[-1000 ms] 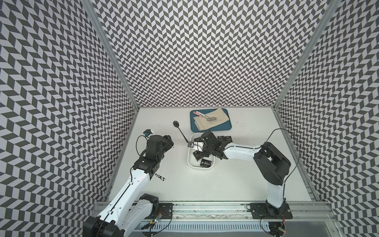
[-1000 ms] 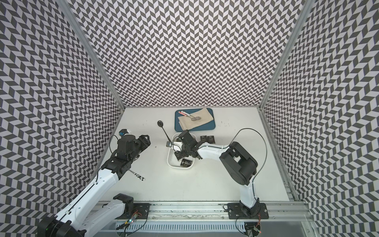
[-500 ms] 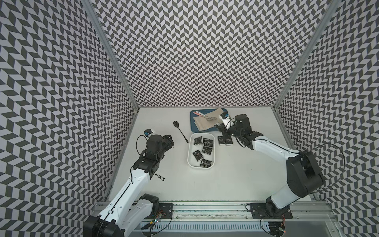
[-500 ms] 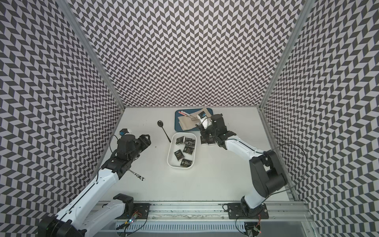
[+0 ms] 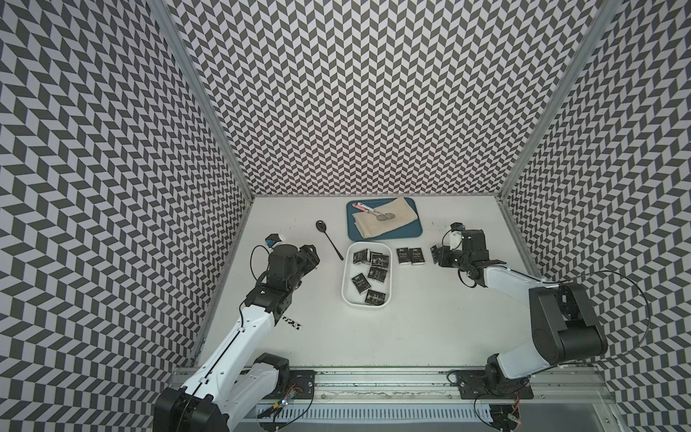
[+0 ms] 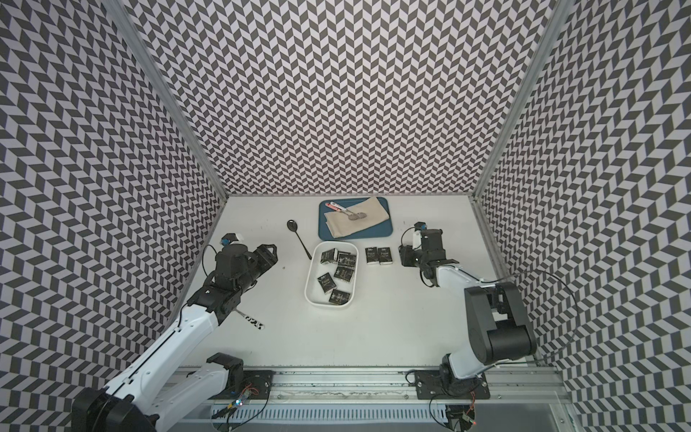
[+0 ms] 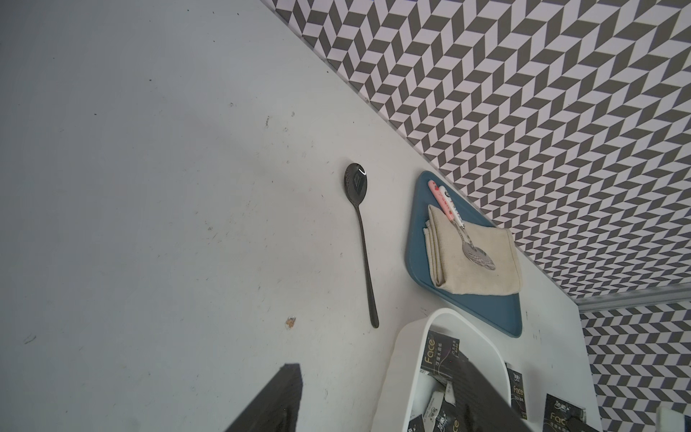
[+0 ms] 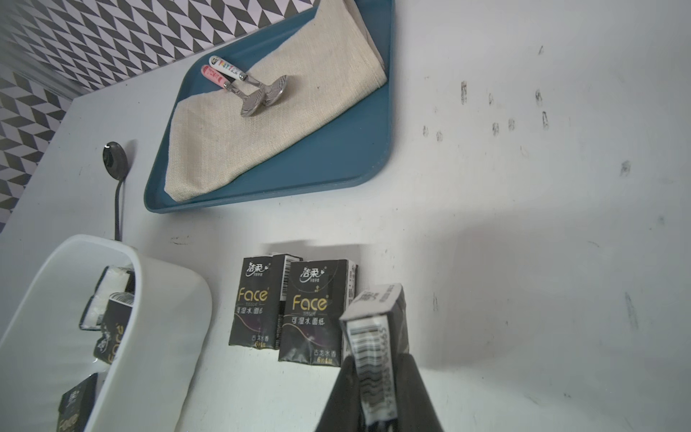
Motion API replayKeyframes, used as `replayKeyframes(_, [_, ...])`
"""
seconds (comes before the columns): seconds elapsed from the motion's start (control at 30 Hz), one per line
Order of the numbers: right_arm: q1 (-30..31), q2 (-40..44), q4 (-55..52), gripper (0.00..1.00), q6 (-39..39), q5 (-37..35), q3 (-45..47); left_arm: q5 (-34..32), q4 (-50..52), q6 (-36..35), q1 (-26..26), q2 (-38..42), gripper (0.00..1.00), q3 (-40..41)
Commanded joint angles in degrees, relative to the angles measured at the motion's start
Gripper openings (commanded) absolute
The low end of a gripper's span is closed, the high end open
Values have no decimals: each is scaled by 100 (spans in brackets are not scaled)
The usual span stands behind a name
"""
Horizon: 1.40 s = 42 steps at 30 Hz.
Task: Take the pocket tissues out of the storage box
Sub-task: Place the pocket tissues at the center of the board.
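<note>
**Item 1.** White flat table (image 5: pixel 430 336): bearing everything listed below.

**Item 2.** Flat blue tray (image 5: pixel 392 234) with beige folded cloth (image 5: pixel 385 220): lying beyond the right pincer, towards the back wall. It is taking no part.

**Item 3.** White shallow plastic storage box (image 5: pixel 346 284): sitting between the two pincers and well apart from the right one. A second ago that pincer was reaching down inside it.

**Item 4.** Right pincer (image 8: pixel 374 368): now hovering over bare table, having swung out of the box and past the tray. It is clamping one packet on its broad faces.

**Item 5.** Left pincer (image 5: pixel 313 255): hanging on the box's far side from the right pincer, with jaws parted and nothing between them. It is keeping the same place as a second ago.

**Item 6.** Held black pocket-tissue packet (image 8: pixel 374 318): riding in the right pincer with its white barcode edge showing, clear of the box.

**Item 7.** Two black "Face" packets (image 8: pixel 314 310): lying flat side by side, just beside the right pincer and on its box side.

**Item 8.** Remaining black packets (image 5: pixel 377 273): about six, still lying in the box.

**Item 9.** Thin black spoon (image 5: pixel 329 239): lying near the left pincer.

**Note.** A third packet is leaving the box, so the task is judged to be roughly a third done. The next move is probably setting it down beside the pair.
</note>
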State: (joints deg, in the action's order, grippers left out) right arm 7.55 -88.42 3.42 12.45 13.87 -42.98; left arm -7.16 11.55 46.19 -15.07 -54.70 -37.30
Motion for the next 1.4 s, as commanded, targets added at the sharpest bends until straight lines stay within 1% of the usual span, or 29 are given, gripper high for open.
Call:
replayKeyframes(0.0, [-136, -49, 355, 16, 161, 153, 59, 80, -131, 30, 13, 10, 69, -26])
replayKeyframes(0.2, [-283, -300, 396, 18, 161, 377, 65, 133, -162, 56, -4, 1, 69, 1])
replayKeyframes(0.43, [-320, -610, 335, 19, 143, 393, -3, 138, -171, 51, -13, 4, 69, -28])
replayKeyframes(0.5, [-317, -602, 271, 25, 145, 309, -38, 153, -171, 48, -26, -6, 69, -41])
replayKeyframes(0.57, [-317, -519, 180, 39, 162, 114, -76, 152, -169, 48, -22, -5, 69, -54])
replayKeyframes(0.6, [-316, -453, 146, 42, 169, 18, -87, 151, -170, 48, -22, -1, 69, -56])
replayKeyframes(0.7, [-324, -254, -14, 45, 179, -362, -169, 146, -171, 48, -31, -8, 69, -65])
replayKeyframes(0.77, [-324, -161, -113, 46, 163, -536, -235, 145, -171, 56, -31, -5, 69, -65])
replayKeyframes(0.97, [-307, -96, -179, 47, 137, -728, -272, 149, -188, 74, -53, -24, 69, -81])
replayKeyframes(1.13, [-304, -285, -225, 48, 109, -799, -331, 149, -206, 74, -90, -92, 68, -115])
replayKeyframes(1.27, [-340, -402, -127, 51, 257, -1018, -258, 132, -218, 74, -122, -125, 68, -133])
replayKeyframes(1.37, [-420, -501, -55, 51, 364, -1019, -180, 134, -255, 74, -124, -126, 69, -106])
